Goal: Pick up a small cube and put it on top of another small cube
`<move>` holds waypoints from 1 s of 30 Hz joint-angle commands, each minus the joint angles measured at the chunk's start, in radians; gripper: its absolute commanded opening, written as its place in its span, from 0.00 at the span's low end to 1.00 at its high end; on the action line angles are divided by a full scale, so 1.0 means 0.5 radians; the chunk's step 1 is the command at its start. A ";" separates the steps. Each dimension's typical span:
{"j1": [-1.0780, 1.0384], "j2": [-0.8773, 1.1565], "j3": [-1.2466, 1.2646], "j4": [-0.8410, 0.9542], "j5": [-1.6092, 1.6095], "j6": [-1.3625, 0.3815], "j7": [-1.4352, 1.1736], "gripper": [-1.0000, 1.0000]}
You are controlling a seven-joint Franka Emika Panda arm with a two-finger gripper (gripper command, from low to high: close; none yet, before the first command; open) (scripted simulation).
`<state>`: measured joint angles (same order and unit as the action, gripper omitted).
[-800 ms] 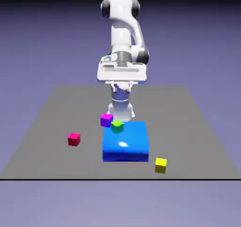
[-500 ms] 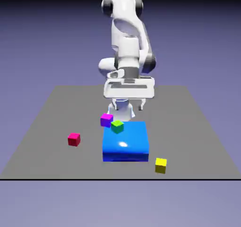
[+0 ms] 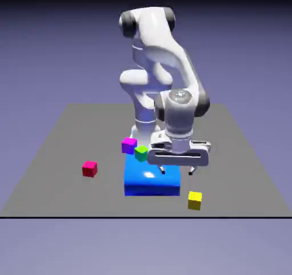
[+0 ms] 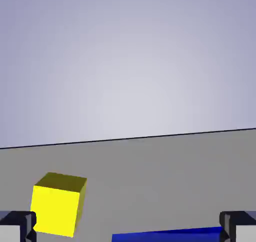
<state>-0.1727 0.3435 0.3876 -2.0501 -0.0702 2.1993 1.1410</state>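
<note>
Yellow cube (image 3: 195, 200): rests on the grey table (image 3: 57, 148), near the table's front edge, just off the near right corner of the blue block (image 3: 149, 180) in the exterior view, not touching it. In the hand view the cube (image 4: 57, 204) shows low on the left, close beside my left fingertip (image 4: 17, 227), at the left end of the gap between the tips.

Gripper (image 3: 177, 168): mine, hanging over the right part of the blue block, fingers pointing down, spread wide with nothing between them. It stands above and to the left of the yellow cube, apart from it.

Blue block: large, flat, glossy, at the table's middle; its edge (image 4: 167, 235) shows at the bottom of the hand view between my tips.

Green cube (image 3: 141, 152): at the far left corner of the blue block; whether it sits on the block or behind it, I cannot tell.

Magenta cube (image 3: 129, 145): just beside the green cube, farther back and to the left.

Red cube (image 3: 89, 168): alone on the table, well to the left of the block.
</note>
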 commanded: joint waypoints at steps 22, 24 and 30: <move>-0.220 1.204 0.438 0.703 -0.130 -0.730 0.499 0.00; -0.222 1.182 0.449 0.770 -0.117 -0.817 0.497 0.00; -0.076 1.030 0.239 0.874 0.082 -0.852 0.364 0.00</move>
<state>-0.2109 0.8586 0.5071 -1.6129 -0.0271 1.7739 1.3226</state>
